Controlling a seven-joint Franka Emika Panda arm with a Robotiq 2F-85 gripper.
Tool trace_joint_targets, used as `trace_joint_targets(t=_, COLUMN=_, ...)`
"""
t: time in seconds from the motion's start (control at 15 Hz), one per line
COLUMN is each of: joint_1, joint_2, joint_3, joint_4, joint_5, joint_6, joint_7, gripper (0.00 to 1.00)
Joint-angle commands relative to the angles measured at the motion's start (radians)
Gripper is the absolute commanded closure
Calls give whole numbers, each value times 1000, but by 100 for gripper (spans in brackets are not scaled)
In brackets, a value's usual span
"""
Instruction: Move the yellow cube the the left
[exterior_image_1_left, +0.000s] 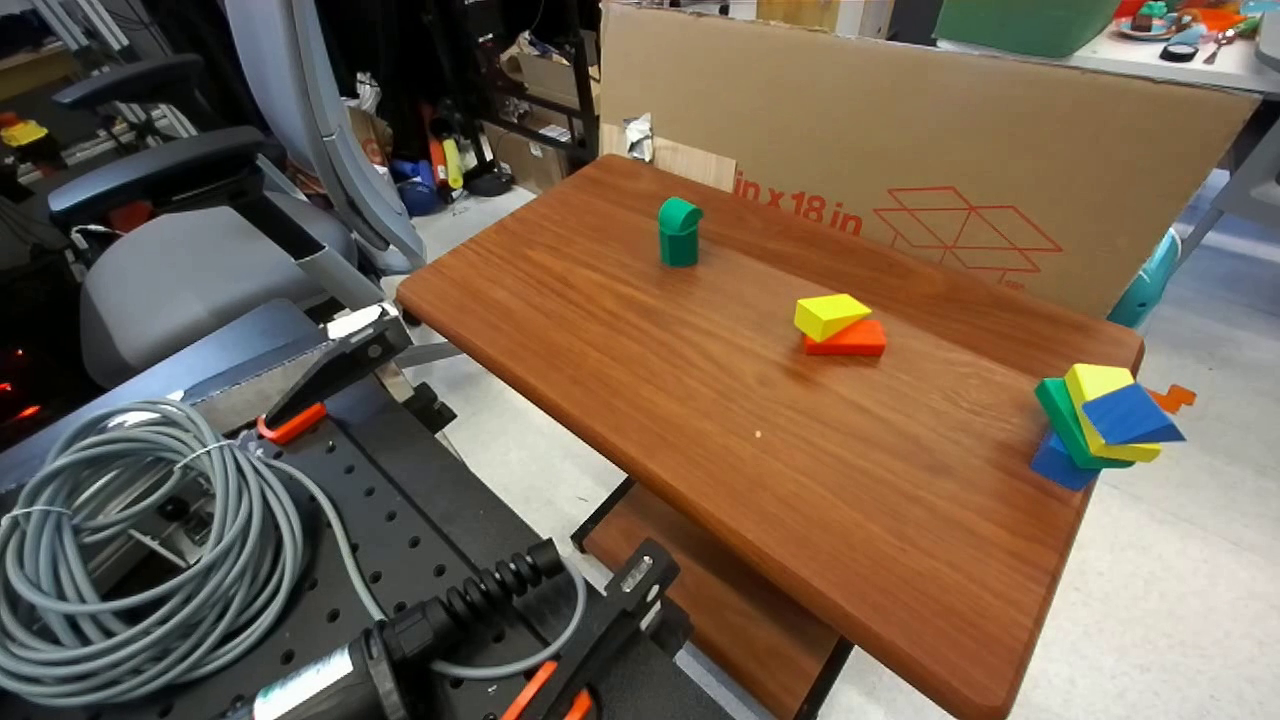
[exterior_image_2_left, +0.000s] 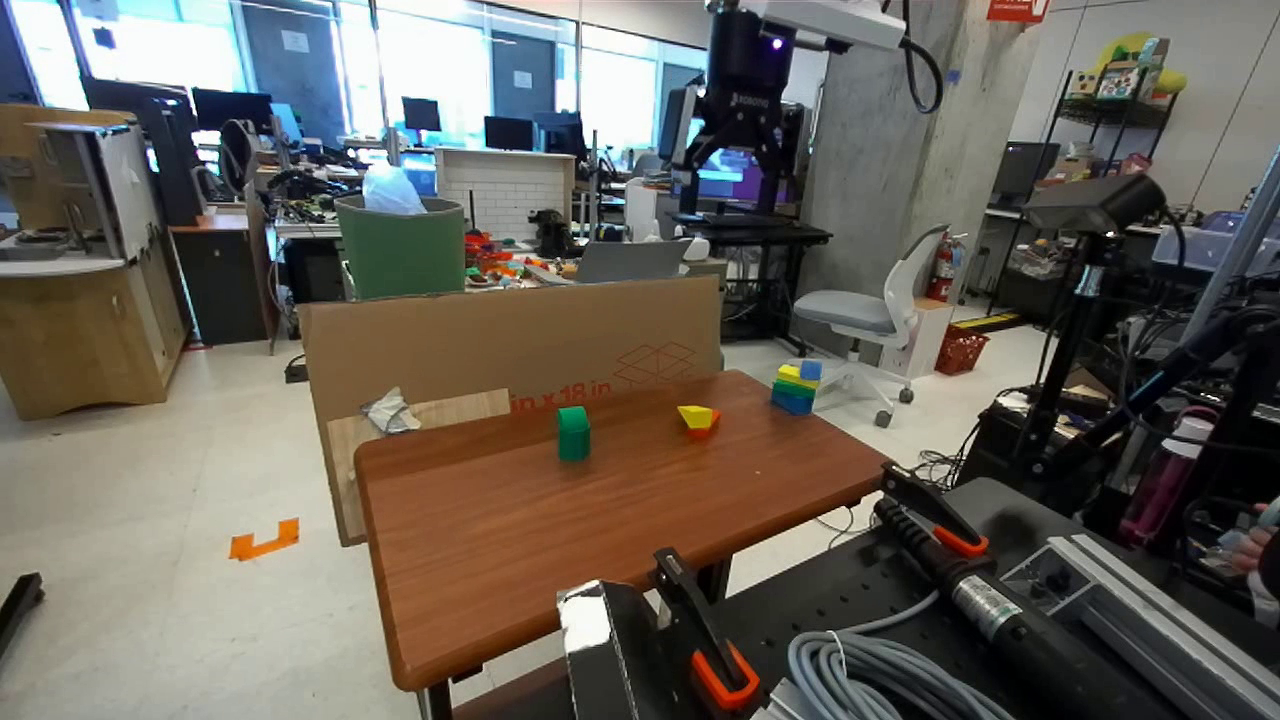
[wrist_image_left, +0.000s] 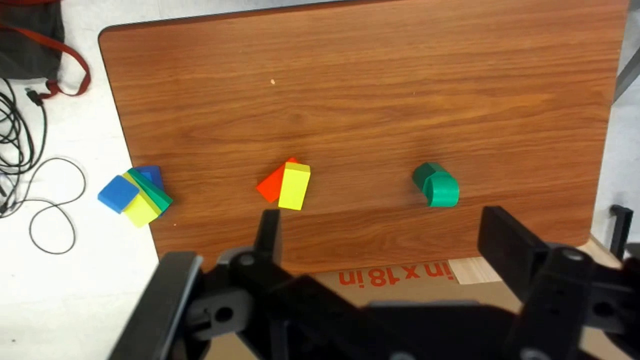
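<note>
A yellow block, wedge-like rather than a plain cube, rests on an orange-red block near the table's middle. The yellow block shows in both exterior views (exterior_image_1_left: 828, 316) (exterior_image_2_left: 694, 417) and in the wrist view (wrist_image_left: 294, 187). The orange-red block (exterior_image_1_left: 848, 340) sticks out from under it, also in the wrist view (wrist_image_left: 271, 186). My gripper (exterior_image_2_left: 728, 200) hangs high above the scene in an exterior view. In the wrist view its fingers (wrist_image_left: 382, 215) are wide apart with nothing between them. It touches no block.
A stacked green pair (exterior_image_1_left: 680, 235) stands on the wooden table (exterior_image_1_left: 640, 370). A leaning stack of blue, green and yellow blocks (exterior_image_1_left: 1085, 430) overhangs the table's edge. A cardboard panel (exterior_image_1_left: 900, 150) stands along one long side. A clamped black bench (exterior_image_1_left: 400, 540) borders the opposite side.
</note>
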Motion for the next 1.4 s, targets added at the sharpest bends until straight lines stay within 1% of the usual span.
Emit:
trace_joint_targets(t=0.0, joint_1=-18, joint_2=150, joint_3=-5, joint_4=115, joint_5=38, joint_6=22, joint_7=46, gripper=0)
trace_joint_targets(t=0.2, joint_1=-24, joint_2=261, joint_3=-5, joint_4=195, joint_5=53, joint_6=15, joint_7=77, gripper=0)
trace_joint_targets(t=0.67, joint_1=-18, joint_2=437, joint_3=-12, joint_4=325, joint_5=46, joint_6=19, joint_7=130, gripper=0)
trace_joint_targets(t=1.13, joint_1=-8, joint_2=569, joint_3=-36, joint_4=410, joint_5=21, joint_6=14, joint_7=178, gripper=0)
trace_joint_targets(t=1.33, joint_1=-17, joint_2=618, joint_3=-42, joint_4=448, joint_5=34, joint_6=1, joint_7=189, gripper=0)
